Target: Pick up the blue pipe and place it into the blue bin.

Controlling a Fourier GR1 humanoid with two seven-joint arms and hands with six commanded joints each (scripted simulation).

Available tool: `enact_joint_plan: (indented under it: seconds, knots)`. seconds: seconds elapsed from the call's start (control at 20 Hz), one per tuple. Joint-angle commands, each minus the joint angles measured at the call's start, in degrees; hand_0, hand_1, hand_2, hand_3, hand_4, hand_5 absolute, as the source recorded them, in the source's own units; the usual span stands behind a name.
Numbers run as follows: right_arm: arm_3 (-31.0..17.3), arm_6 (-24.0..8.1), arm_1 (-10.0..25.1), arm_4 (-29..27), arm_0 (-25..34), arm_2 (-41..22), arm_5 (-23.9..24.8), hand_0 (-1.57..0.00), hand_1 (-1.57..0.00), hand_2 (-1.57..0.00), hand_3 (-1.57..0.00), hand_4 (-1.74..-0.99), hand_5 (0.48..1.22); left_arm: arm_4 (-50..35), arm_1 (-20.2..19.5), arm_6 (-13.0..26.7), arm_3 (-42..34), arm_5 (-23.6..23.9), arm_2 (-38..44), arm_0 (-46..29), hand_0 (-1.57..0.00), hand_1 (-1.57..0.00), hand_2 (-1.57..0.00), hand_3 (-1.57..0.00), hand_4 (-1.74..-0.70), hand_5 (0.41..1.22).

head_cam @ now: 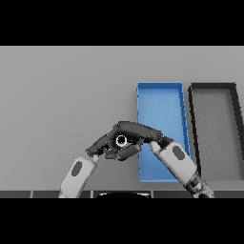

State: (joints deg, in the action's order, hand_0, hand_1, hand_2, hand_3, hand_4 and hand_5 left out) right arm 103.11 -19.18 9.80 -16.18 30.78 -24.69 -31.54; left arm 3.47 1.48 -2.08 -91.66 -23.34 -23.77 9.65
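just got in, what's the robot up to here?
Both hands meet just left of the blue bin. The right hand is curled over the blue pipe, whose open end faces the camera, and the left hand is right against it from the other side. Whether the pipe is lifted or still on the table is unclear. The pipe is not in the bin yet. A black bin sits to the right of the blue one.

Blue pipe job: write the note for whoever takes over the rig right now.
Right hand: fingers curled over the blue pipe, just left of the blue bin.
Left hand: right beside the pipe, touching the right hand; grip cannot be told.
Black bin sits right of the blue one.
Done: the pipe is in hand.
Left: carry it right, over the blue bin, and release it inside.
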Motion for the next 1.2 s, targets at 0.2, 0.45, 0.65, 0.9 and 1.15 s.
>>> enact_joint_plan:
  seconds: [0.2,0.45,0.65,0.9,1.15]
  knots:
    - [0.02,7.02,0.45,3.74,-0.94,-0.29,-0.8,-1.47,-1.47,-1.47,-1.43,-1.481,1.077,1.55,0.67,0.87,0.34,-0.57,0.62,0.69,-1.57,-1.57,-1.55,-1.4,-1.73,1.221]
    - [0.81,1.84,-2.29,0.12,-2.34,0.16,0.28,-1.54,-1.54,-1.54,-1.52,-1.493,1.174,2.28,1.04,0.23,-0.15,-0.06,0.81,-0.16,-1.57,-1.57,-1.56,-1.42,-1.73,1.221]
    - [1.85,0.34,-4.21,1.54,-2.94,0.37,1.51,-1.56,-1.56,-1.56,-1.55,-1.496,1.202,3.99,0.82,-1.04,-0.42,-0.58,1.06,0.02,-1.18,-1.09,-1.07,-0.84,-1.51,1.221]
    - [2.39,-1.14,-5.45,2.57,-4.1,1.37,0.44,-1.57,-1.57,-1.57,-1.56,-1.498,1.215,6.81,0.16,-0.3,0.03,-5.7,1.87,0.06,-0.38,-0.36,-0.35,-0.27,-1.13,1.063]
    - [2.48,0.56,-7.11,4.92,-4.36,2.12,0.18,-1.57,-1.57,-1.57,-1.57,-1.499,1.219,6.93,0.04,3.29,1.24,-5.54,2.99,0.38,-0.13,-0.12,-0.11,-0.09,-0.99,0.729]
